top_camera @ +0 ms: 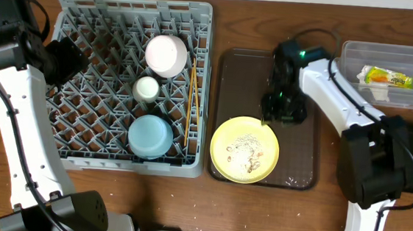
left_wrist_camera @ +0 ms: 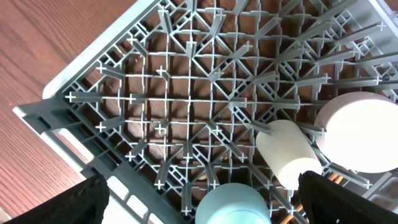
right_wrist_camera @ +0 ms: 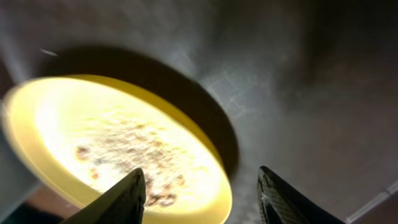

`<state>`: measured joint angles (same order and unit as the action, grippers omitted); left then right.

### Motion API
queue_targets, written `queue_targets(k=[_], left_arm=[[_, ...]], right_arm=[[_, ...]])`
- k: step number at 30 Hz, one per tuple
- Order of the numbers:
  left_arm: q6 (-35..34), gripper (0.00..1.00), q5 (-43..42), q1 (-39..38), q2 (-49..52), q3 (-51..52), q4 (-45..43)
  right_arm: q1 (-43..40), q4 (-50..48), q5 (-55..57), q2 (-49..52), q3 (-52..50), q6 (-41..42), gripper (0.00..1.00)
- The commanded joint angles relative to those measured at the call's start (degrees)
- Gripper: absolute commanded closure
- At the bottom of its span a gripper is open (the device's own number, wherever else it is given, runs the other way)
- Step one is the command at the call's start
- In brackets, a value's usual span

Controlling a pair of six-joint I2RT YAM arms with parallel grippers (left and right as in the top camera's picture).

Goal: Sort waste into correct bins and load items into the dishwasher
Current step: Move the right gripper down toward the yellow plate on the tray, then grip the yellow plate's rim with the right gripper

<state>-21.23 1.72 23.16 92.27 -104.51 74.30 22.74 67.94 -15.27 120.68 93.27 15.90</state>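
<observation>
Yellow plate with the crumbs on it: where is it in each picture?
Overhead: the yellow plate lies low in the middle, on the brown tray, just under the right tool.
Left wrist: not in it; only the grey rack shows.
Right wrist: it fills the lower left, its rim between the tool's fingers.
Shared landmark: the brown tray, in the overhead and right wrist views.

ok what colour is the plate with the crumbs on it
The plate is pale yellow, clearest in the overhead view.
</observation>
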Motion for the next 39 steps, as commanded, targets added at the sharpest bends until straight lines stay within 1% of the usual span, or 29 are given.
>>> queue_targets(k=[1, 4, 6, 8, 11, 14, 17, 21, 23, 27, 29, 33, 35, 37, 39], left_arm=[[-0.50, 0.02, 0.48, 0.20, 0.15, -0.46, 0.04], [-0.50, 0.02, 0.46, 0.20, 0.15, -0.46, 0.04], [-0.50, 0.02, 0.48, 0.20, 0.15, -0.46, 0.04], [-0.50, 0.02, 0.48, 0.20, 0.15, -0.46, 0.04], [-0.50, 0.02, 0.48, 0.20, 0.15, -0.46, 0.04], [-0.50, 0.02, 0.48, 0.20, 0.15, -0.46, 0.04], [-0.50, 0.02, 0.48, 0.20, 0.15, -0.46, 0.04], [-0.50, 0.02, 0.48, 0.20, 0.15, -0.46, 0.04], [-0.50, 0.02, 0.48, 0.20, 0.15, -0.46, 0.04], [-0.50, 0.02, 0.48, 0.20, 0.15, -0.46, 0.04], [-0.50, 0.02, 0.48, 0.20, 0.15, -0.46, 0.04], [-0.50, 0.02, 0.48, 0.20, 0.15, -0.46, 0.04], [-0.50, 0.02, 0.48, 0.20, 0.15, -0.46, 0.04], [-0.50, 0.02, 0.48, 0.20, 0.15, -0.46, 0.04], [-0.50, 0.02, 0.48, 0.20, 0.15, -0.46, 0.04]], right_arm=[[0.63, -3.56, 1.53, -1.09, -4.63, -1.14, 0.46], [0.46, -6.03, 1.53, -1.09, -6.86, -1.16, 0.54], [0.31, -7.17, 1.53, -1.09, -7.76, -1.14, 0.62], [0.17, -8.07, 2.84, -1.09, -8.35, -0.24, 0.69], [0.20, -8.17, 7.96, -1.09, -8.37, 3.43, 0.69], [-0.02, -8.15, 12.09, -1.09, -8.37, 5.27, 0.70], [-1.36, -8.17, 14.43, -1.09, -8.26, 5.51, 0.75], [-4.04, -8.02, 15.96, -1.09, -7.87, 5.42, 0.73], [-5.38, -7.56, 15.98, -1.09, -7.02, 5.20, 0.69], [-7.37, -4.17, 12.96, -1.11, -2.03, 2.21, 0.68], [-7.52, -1.75, 11.91, -1.11, 1.14, 0.61, 0.64], [-6.58, 5.73, 11.72, -1.11, 9.42, -1.14, 0.60], [-5.35, 8.76, 8.94, -1.11, 13.25, -2.89, 0.60], [-2.73, 10.75, 2.62, -1.11, 16.22, -4.42, 0.57], [0.09, 10.75, 0.57, -1.11, 16.39, -4.39, 0.55]])
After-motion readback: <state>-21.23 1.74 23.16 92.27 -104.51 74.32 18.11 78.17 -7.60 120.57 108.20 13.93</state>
